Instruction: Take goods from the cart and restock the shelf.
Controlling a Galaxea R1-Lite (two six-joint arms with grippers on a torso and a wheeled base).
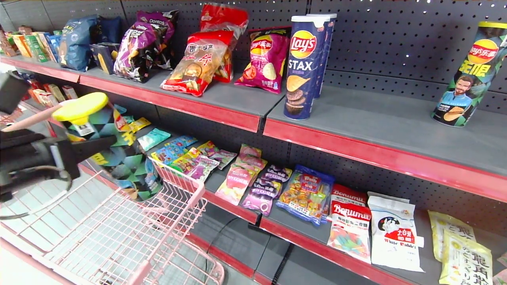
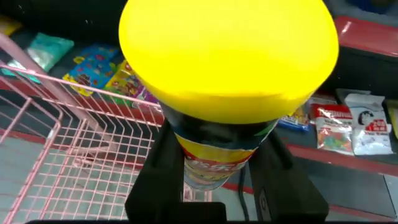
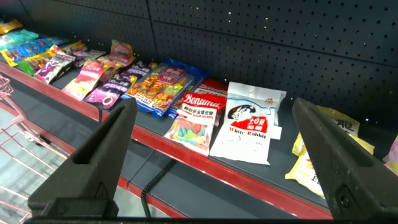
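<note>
Head view: the left hand (image 1: 99,146) is pinched across the upper body of a chips can (image 1: 122,162), just under its yellow lid (image 1: 81,107). The can hangs above the pink cart (image 1: 158,221), clear of the wire. Its long axis is tilted, with the lid up and toward the robot and the base down toward the lower shelf (image 1: 301,233). The upper shelf (image 1: 376,114) has a bare stretch between the blue cans (image 1: 305,67) and a matching can (image 1: 469,75) standing upright at the far right. Judged as the target, that gap lies up and well to the right of the left hand. The can would need to be brought upright before it is set down. Left wrist view: the lid (image 2: 227,56) faces the camera. Dark fingers (image 2: 155,174) press both sides of the can (image 2: 217,155), so the left hand (image 2: 217,180) is clamped on it, with the cart's rim (image 2: 37,68) beyond. Right wrist view: the right hand (image 3: 214,109) is spread wide and holds nothing. It is level with the lower shelf (image 3: 205,165), facing a white candy bag (image 3: 249,124).
</note>
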